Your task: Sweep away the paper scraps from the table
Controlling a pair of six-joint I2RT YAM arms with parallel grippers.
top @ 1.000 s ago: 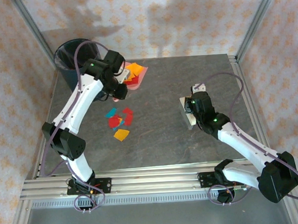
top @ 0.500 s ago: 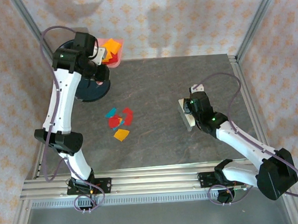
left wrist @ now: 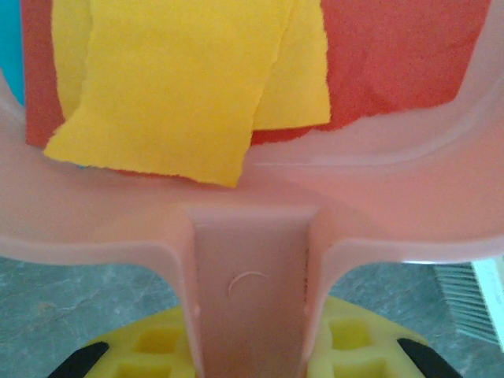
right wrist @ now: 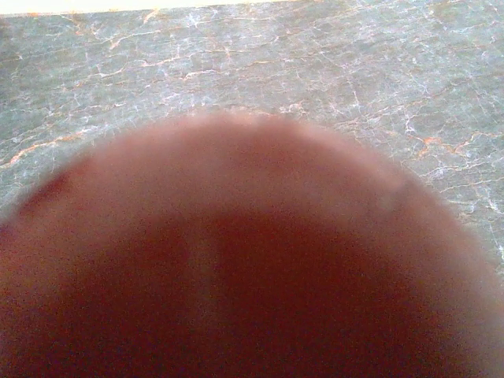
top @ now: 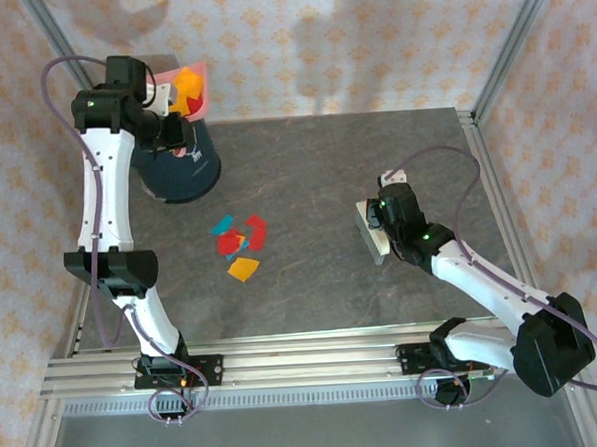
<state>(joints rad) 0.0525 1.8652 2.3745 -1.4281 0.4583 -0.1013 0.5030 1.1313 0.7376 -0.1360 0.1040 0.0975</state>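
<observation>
right wrist: reddish blur (right wrist: 236, 268) over table (right wrist: 236, 63)

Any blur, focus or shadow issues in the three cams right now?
Right wrist: a reddish-brown blob close to the lens is badly out of focus, the table behind it sharp. Left wrist: dustpan handle and paper scraps sharp, evenly lit. Top external: sharp overall, soft shadows on the back wall.

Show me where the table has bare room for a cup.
Bare: the far stretch of the table between the bin and the right rail, and the near strip along the front rail. Crowded: the paper scraps left of centre, the brush at right.
</observation>
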